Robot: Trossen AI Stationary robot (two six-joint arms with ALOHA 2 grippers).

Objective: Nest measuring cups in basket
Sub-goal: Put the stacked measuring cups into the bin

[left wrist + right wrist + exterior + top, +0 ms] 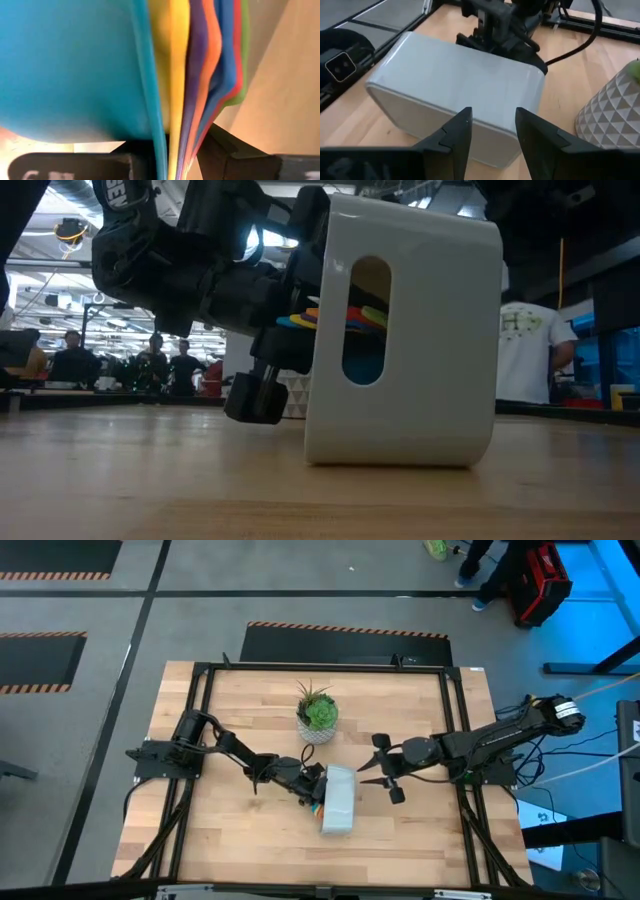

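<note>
- Measuring cups (190, 75): stack of thin plastic scoops in teal, yellow, purple, orange-red, blue and green, nested together; their flat handles are pinched between the fingers of the left gripper (312, 787). In the low view the coloured edges (345, 317) show through the oval handle slot of the basket, at its open side.
- Basket (339, 800): pale grey-blue rectangular plastic bin with rounded corners, tipped onto its side near the middle of the table, its open mouth facing the left arm and its closed bottom facing the right arm.
- Left gripper: at the basket's mouth, clamped on the cup handles, its dark body pressed close against the basket rim.
- Right gripper (385, 777): just beside the basket's bottom, on the opposite side from the left gripper; fingers (457, 132) parted and grasping nothing, pointing at the basket wall without touching it.
- Potted plant (317, 714): spiky green succulent in a white faceted pot, standing upright behind the basket, apart from it.
- Table (240, 840): light wooden butcher-block top in a black frame.
- Room beyond: several people stand in the background of the low view.
</note>
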